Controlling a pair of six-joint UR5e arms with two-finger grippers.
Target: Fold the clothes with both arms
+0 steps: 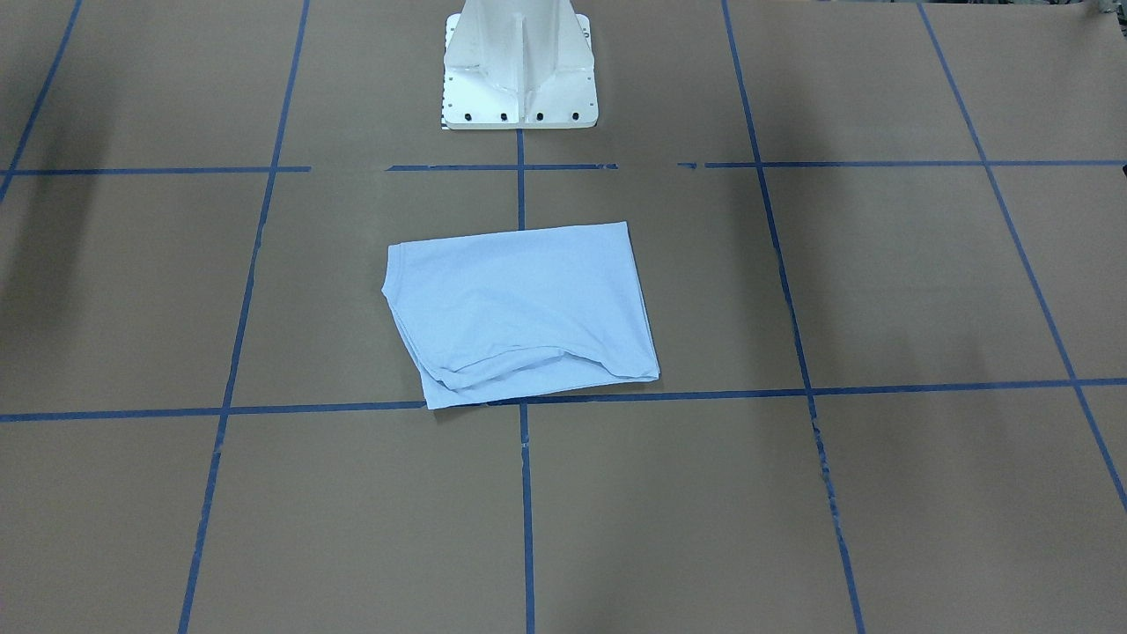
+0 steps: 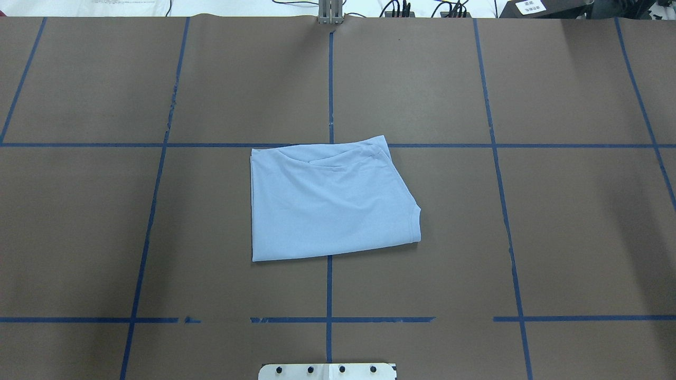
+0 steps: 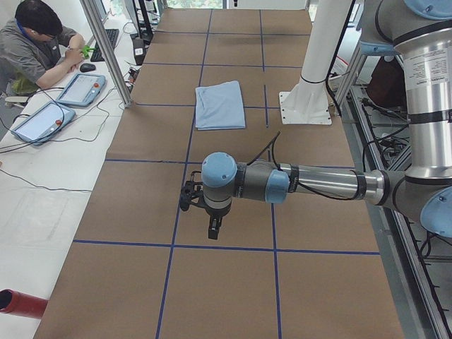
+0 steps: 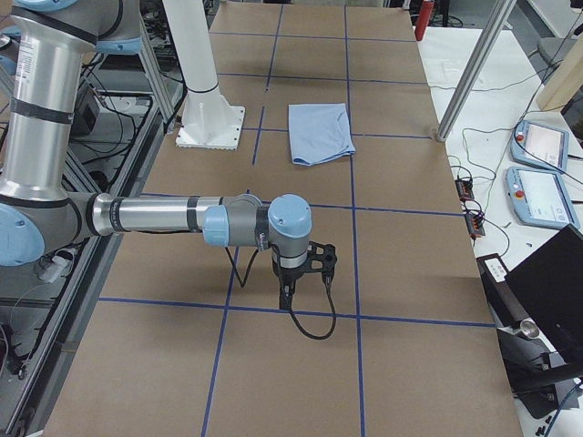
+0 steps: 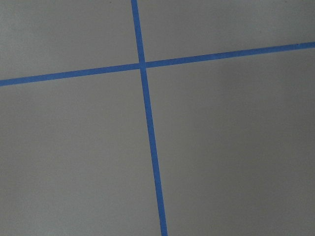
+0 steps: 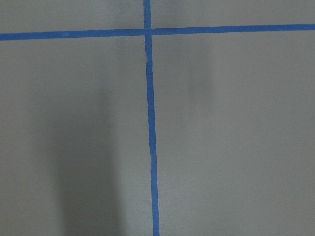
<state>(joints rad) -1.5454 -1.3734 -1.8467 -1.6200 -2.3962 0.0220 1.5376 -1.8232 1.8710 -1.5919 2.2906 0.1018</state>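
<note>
While the shirt [image 2: 327,206] lies folded just before the pedestal [image 1: 519,70], long axis crosswise, you have left gripper [image 3: 213,227] and right gripper [image 4: 288,296] well out either side of that pedestal, neither nearer, opening not tellable.

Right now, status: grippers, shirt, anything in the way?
Left gripper and right gripper both well away from the shirt, over the table; open or shut, cannot tell. T-shirt folded, lying flat mid-table. Nothing on it.

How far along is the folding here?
Done: the T-shirt lies folded into a compact rectangle. In hand: nothing; the left gripper and right gripper hang over the table, well away from it. Left: apparently nothing, perhaps neatening its uneven layers.
</note>
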